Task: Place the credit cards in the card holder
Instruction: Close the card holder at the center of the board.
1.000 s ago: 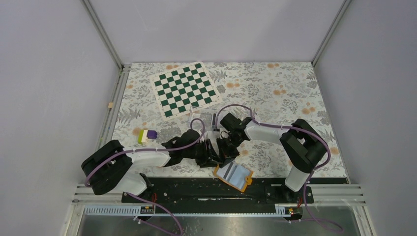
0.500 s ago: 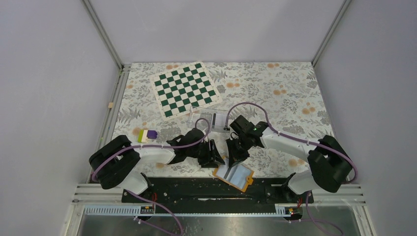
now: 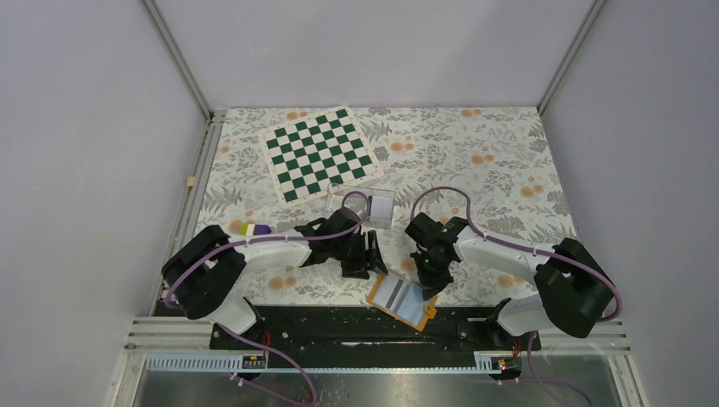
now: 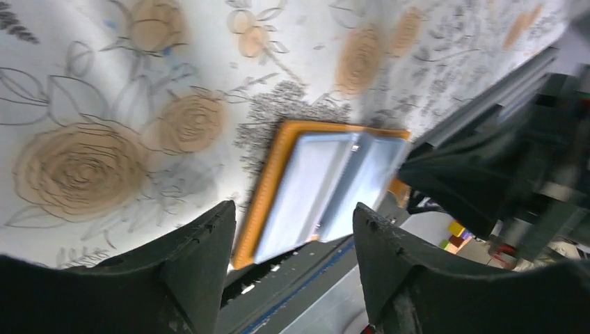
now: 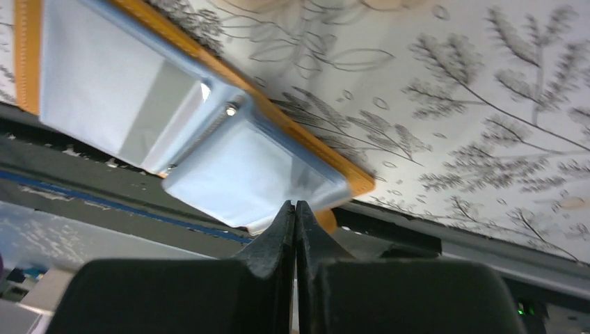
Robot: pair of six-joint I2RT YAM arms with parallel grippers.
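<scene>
Right wrist view: right end effector [image 5: 296, 207] closed, left end effector [image 4: 293, 216] open; nudge the card holder [image 5: 104, 90] overhanging your bench [image 5: 452, 104] and it may fall.

The flat orange card holder with light blue inside [image 5: 125, 97] runs off the right wrist view's top edge; the white left arm [image 3: 271, 251] hides part of the clear plastic box [image 3: 381, 209] and the small yellow-purple blocks [image 3: 253, 228]; the left wrist view's right side is blurry.
</scene>
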